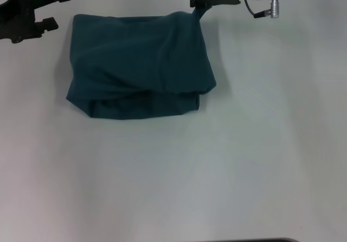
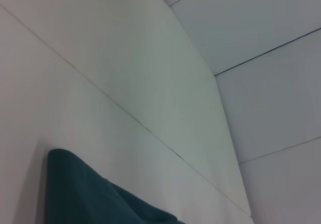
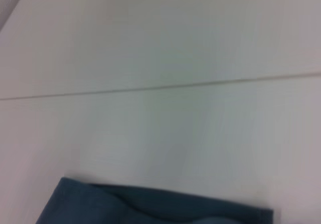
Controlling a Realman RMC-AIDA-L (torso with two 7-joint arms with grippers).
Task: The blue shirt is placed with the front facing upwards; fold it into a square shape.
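The blue shirt [image 1: 141, 63] lies on the white table as a rough, rumpled square bundle with its lower layer showing along the near edge. My right gripper [image 1: 199, 7] is at the shirt's far right corner, shut on a pinch of cloth that is pulled up toward it. My left gripper [image 1: 61, 7] hovers open just beyond the far left corner, apart from the fabric. An edge of the blue shirt [image 2: 90, 199] shows in the left wrist view, and an edge of the blue shirt [image 3: 150, 206] also shows in the right wrist view.
The white table [image 1: 217, 171] spreads wide on the near side and to the right of the shirt. Thin seams cross the table surface [image 2: 150, 131] in the wrist views.
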